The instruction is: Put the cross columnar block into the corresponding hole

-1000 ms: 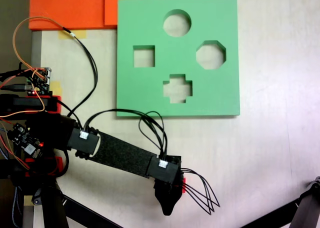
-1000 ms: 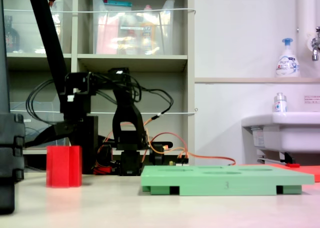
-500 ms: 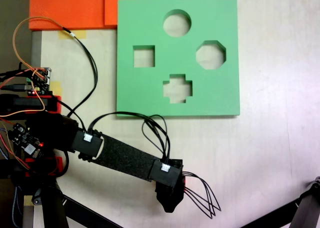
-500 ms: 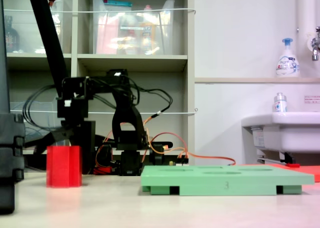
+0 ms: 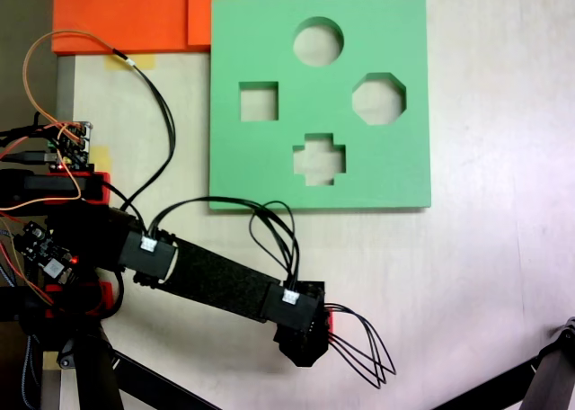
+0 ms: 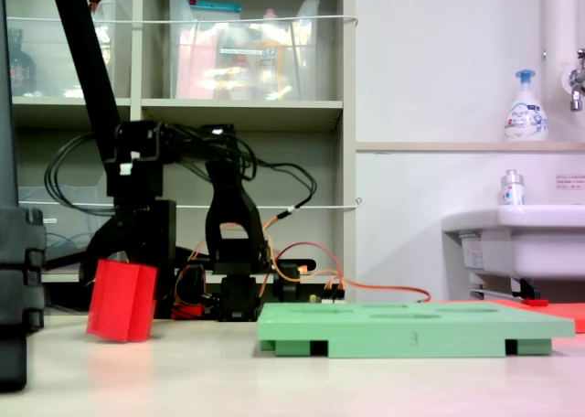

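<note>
Fingers of my gripper [image 6: 119, 275] clamp the cross columnar block [image 6: 122, 300], one black jaw down each side of the red foam.

Seen from the low fixed view, the block leans to one side, a lower corner at the table [image 5: 485, 275] and the other edge raised just off it. From the top-down fixed view my black arm [image 5: 220, 284] reaches out over the tabletop and my wrist covers the block, with a sliver of red showing beside it. The green foam board [image 5: 260, 172] lies flat, well apart from me, and the corresponding hole [image 5: 319, 158], its plus-shaped cutout, sits near the board's edge closest to my arm.
</note>
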Robot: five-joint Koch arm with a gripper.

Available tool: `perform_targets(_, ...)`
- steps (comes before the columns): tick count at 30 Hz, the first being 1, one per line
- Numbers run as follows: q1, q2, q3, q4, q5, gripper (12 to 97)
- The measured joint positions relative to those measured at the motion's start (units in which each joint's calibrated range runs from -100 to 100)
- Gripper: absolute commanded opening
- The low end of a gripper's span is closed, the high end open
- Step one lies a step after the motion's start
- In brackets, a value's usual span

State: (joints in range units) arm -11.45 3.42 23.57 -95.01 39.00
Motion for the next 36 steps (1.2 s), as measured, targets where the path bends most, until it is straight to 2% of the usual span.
perform_targets(10,2.4,-21.5,-1.9,-0.2,2.1,34.7)
perform_targets(16,8.4,-32.7,-1.9,-0.2,6.4,34.8)
perform_targets(22,17.3,-32.4,-2.0,-0.2,13.4,34.8)
perform_targets(26,21.2,-28.3,1.5,-0.7,16.8,34.8)
perform_targets(36,25.1,-23.0,2.4,-0.7,22.9,34.8)
